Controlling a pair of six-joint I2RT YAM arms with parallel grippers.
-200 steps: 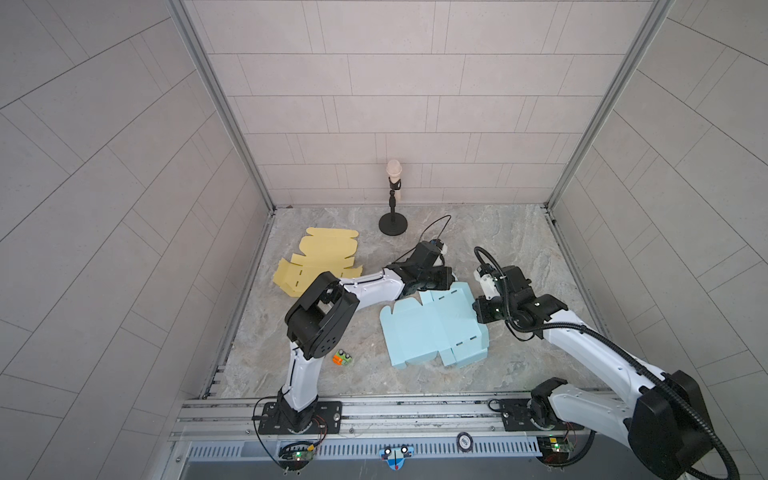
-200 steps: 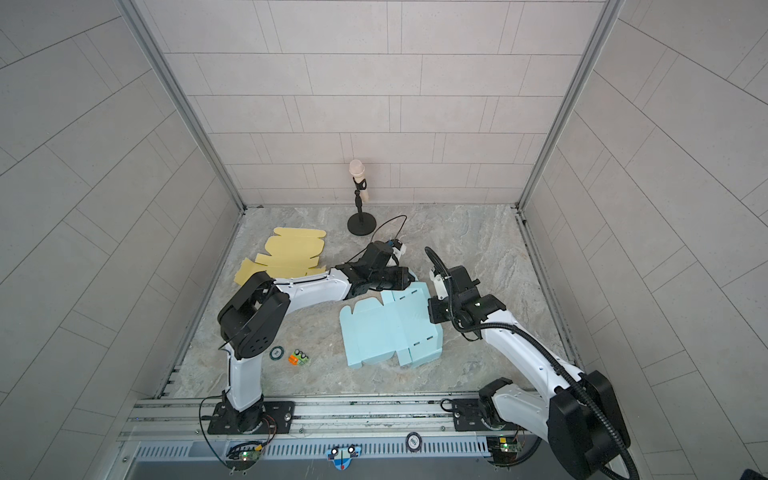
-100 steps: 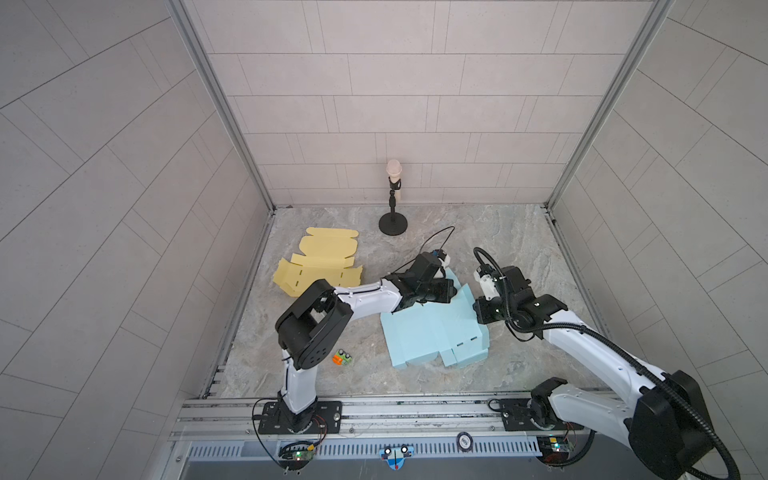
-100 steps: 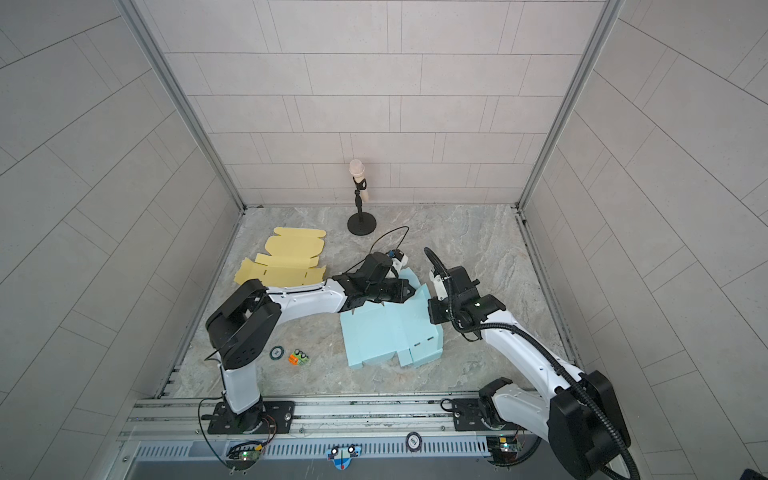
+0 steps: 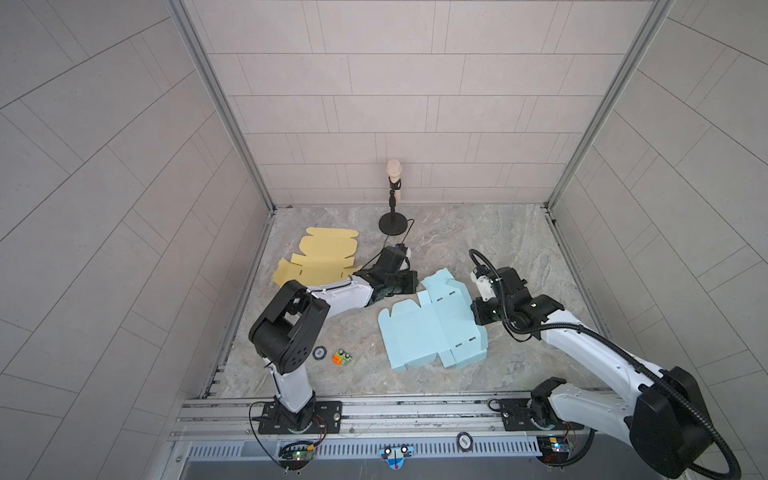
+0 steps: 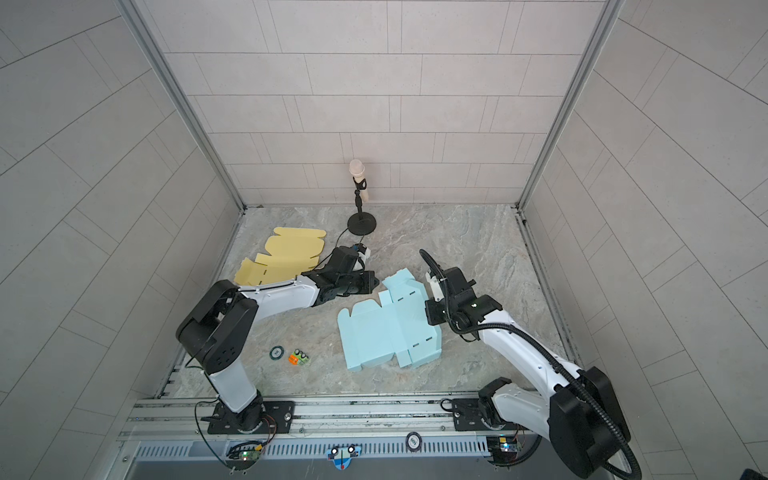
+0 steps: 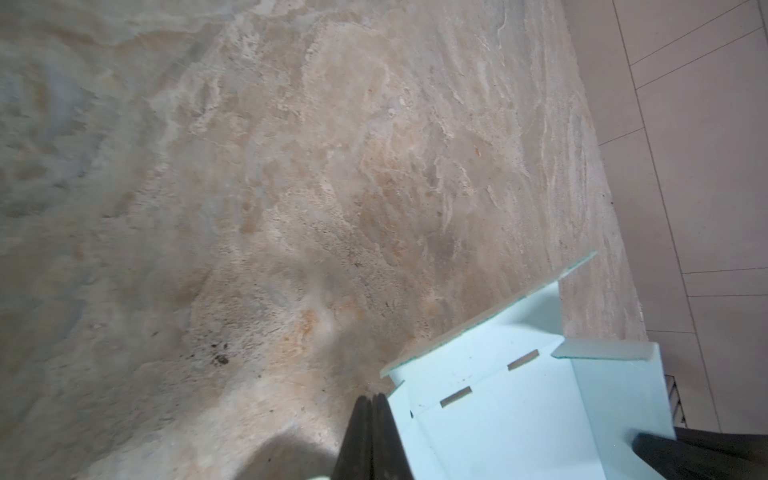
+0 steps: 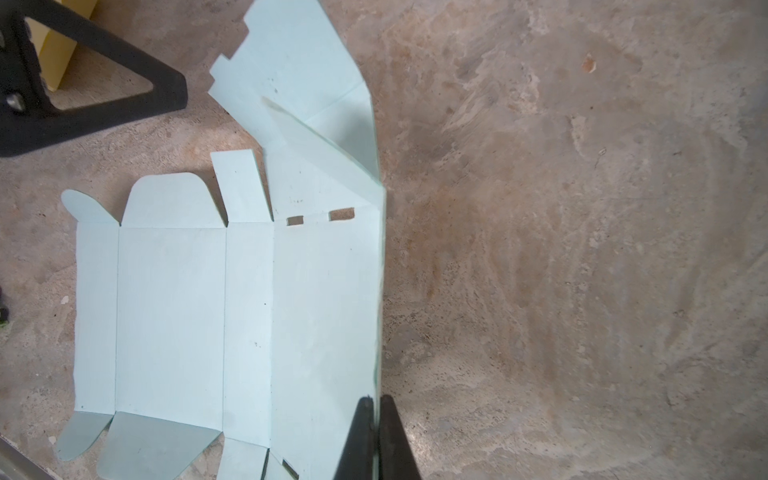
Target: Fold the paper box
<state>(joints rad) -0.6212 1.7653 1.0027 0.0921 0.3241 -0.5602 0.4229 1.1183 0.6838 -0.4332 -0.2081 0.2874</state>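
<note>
Pulling back from the card, the left gripper [image 5: 411, 279] now sits just beside the far corner of the light blue die-cut cardboard box blank [image 5: 432, 328], its jaws pressed together on nothing. Half a second ago it lay across the far side flap [image 5: 442, 284]. That flap now stands tilted up off the marbled stone-look tabletop [image 5: 490, 232], so the crease seems worked in, though the wall is not yet upright. The rest of the blank lies mostly flat near the middle of the table. The right gripper [image 8: 377, 432] is clamped tight on the blank's thin raised right-hand edge, which pins it in place. Folding has, I judge, only begun: the slotted panels and rounded tuck tabs are not yet folded. A flat yellow cardboard blank [image 5: 320, 259] lies behind the left arm, and a black microphone stand [image 5: 392, 224] stands by the back wall. A small black disc [image 5: 319, 352] and an orange-and-green trinket [image 5: 342, 357] rest near the left base. None of them touches the blue card or blocks it.
</note>
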